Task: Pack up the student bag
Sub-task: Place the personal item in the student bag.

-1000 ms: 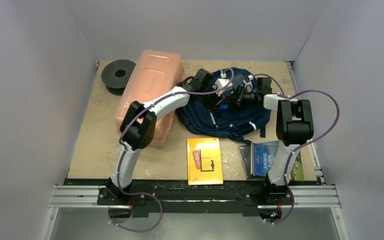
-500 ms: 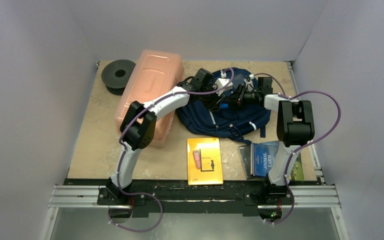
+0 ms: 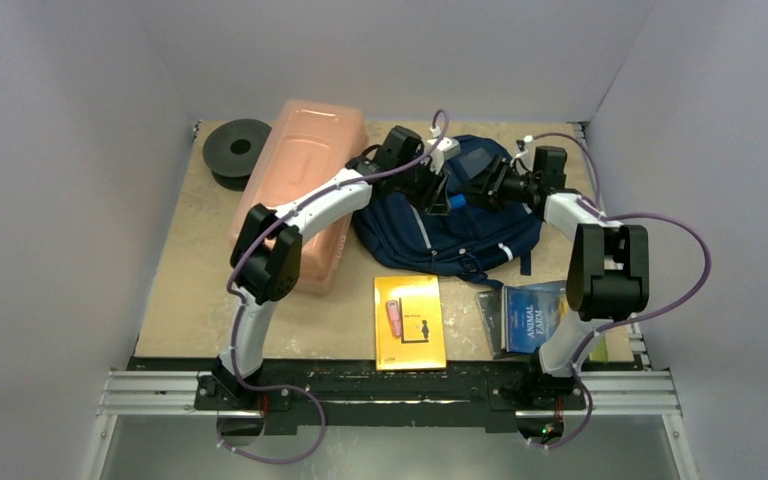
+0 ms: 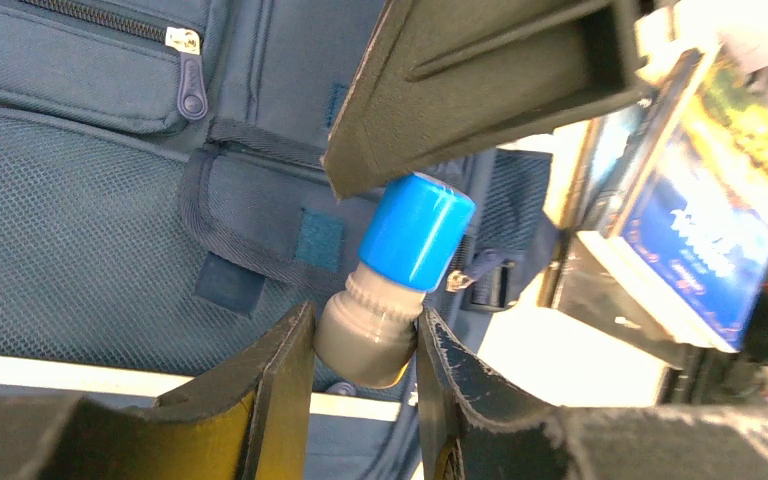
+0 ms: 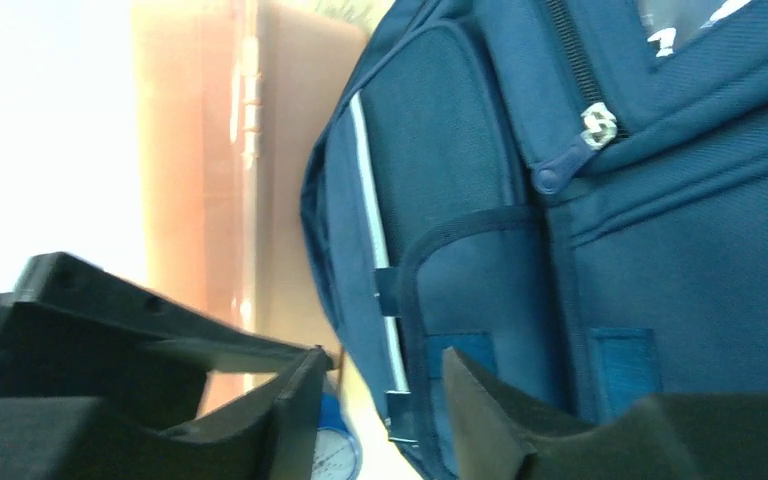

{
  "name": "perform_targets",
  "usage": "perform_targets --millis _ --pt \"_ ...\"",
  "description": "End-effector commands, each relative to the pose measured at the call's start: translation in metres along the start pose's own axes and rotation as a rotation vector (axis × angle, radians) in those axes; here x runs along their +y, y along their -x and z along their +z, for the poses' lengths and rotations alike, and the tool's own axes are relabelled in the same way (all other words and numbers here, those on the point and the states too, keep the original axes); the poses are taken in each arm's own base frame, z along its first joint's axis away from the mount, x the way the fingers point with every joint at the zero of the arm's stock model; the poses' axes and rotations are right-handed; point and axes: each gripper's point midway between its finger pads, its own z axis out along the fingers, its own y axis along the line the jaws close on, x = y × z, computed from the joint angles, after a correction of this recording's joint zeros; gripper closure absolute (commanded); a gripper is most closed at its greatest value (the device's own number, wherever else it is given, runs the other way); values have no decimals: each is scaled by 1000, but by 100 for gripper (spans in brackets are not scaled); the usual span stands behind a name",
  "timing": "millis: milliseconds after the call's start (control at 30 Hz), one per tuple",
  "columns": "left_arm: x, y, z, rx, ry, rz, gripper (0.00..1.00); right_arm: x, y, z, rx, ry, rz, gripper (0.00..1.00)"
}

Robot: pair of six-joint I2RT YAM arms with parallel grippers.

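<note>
Seen from above, both tool tips blurred into dark clutter over the student bag [image 3: 400, 240], which lay toward the back of the table [image 3: 190, 290]. Up close, the left gripper [image 4: 362, 325] pinched the grey neck of a blue-capped bottle [image 4: 415, 235], whose base was in view. The right gripper [image 5: 382, 358] stood parted, clamping nothing. The pink box [image 3: 305, 170] sat just left of the bag. The right arm hid only an edge of the Animal Farm book [image 3: 530, 315]. Tan tabletop showed near-left of the bag, beside the yellow booklet [image 3: 410, 322].
</note>
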Motion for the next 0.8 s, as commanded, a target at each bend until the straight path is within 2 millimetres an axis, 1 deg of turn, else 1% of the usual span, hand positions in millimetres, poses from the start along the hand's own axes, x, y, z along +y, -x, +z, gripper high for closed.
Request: perform_targets --millis 0,33,67,100,133,167,233,300,367,467,500,533,567,600,700,767 --pt "-45 89 -51 -265 -143 -101 100 -25 -2 -3 -74 -92 -22 56" --pt "-47 94 -52 -282 -158 -122 100 -31 -4 -1 -72 -109 -18 62" --pt "-49 100 -50 -305 -179 -145 100 -35 -7 2 -59 -113 -11 69" --pt "-50 103 -46 -317 -193 -177 100 -39 -12 5 -41 -110 -2 76" --pt "-47 105 -40 -320 -197 -218 100 -41 -19 8 -21 -102 6 81" --pt "-43 103 -31 -309 -201 -258 100 -43 -24 11 -9 -103 4 83" --pt "-34 99 -14 -287 -196 -334 100 -45 -37 17 10 -122 -8 83" --pt "-19 90 2 -277 -157 -400 100 -48 -47 21 26 -143 -31 83" --pt "-5 77 17 -255 -111 -459 100 -54 -47 16 22 -196 -59 83" --pt "15 49 36 -171 -16 -546 100 -56 -34 -3 -5 -332 -153 81" --pt "21 39 42 -137 8 -573 100 -54 -28 -10 -25 -383 -192 77" --pt "26 30 47 -105 33 -603 100 -53 -20 -20 -60 -448 -236 70" --pt "28 21 51 -74 47 -626 100 -51 -14 -28 -90 -516 -289 60" --pt "30 13 54 -51 54 -638 100 -48 -10 -34 -110 -583 -349 54" --pt "33 -7 60 -7 66 -680 100 -43 6 -54 -183 -762 -442 39" --pt "34 -18 61 10 76 -699 100 -40 17 -68 -242 -853 -480 26"
